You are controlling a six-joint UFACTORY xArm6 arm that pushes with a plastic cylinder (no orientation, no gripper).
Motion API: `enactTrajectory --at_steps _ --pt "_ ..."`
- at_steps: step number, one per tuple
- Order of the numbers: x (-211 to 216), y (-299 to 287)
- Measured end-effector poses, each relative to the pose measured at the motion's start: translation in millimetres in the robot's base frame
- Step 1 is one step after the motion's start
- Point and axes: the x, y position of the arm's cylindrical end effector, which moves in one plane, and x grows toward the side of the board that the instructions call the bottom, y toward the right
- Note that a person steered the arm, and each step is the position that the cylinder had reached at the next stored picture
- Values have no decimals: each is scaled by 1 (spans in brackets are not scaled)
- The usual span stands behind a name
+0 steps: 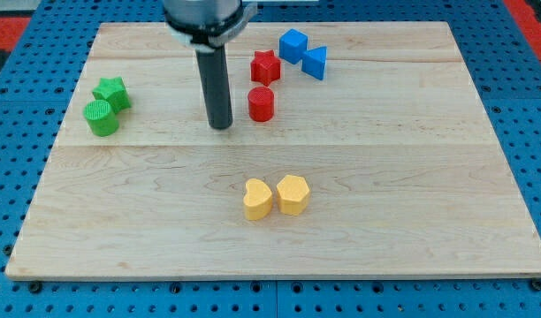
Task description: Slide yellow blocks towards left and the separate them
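Nearest the view's bottom sit the two yellow blocks, side by side and touching or very nearly so: the yellow heart block [257, 200] on the view's left and the yellow hexagon block [293, 194] on its right. Both rest on the wooden surface [412, 177], a little below its middle and slightly right of centre.

Further up, my tip [220, 126] touches the surface well above the yellow pair and a bit to their left. There is no claw here, only a straight dark rod, so nothing opens, closes or holds. Just to the tip's right stands the red cylinder block [262, 103], near but apart from it. Above that cylinder is the red star block [265, 66], close to it.

Toward the view's top right of the red star are the blue cube block [293, 45] and the blue triangular block [316, 62], set close together.

Over on the view's left, well apart from everything else, the green star block [111, 91] sits against the green cylinder block [101, 117], which lies just below it and slightly to the left
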Motion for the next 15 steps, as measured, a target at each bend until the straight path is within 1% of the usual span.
enactTrajectory --at_steps 1,2,3,4,5,8,9,10,11,12,13,14,15 --pt "-12 31" --pt "-73 36" --pt "-71 42" --pt "10 69" --pt "72 160" --pt "98 168" --pt "104 150" --pt "104 88" --pt "97 39" --pt "114 50" --pt "146 58" --pt "148 -12" --pt "119 -32"
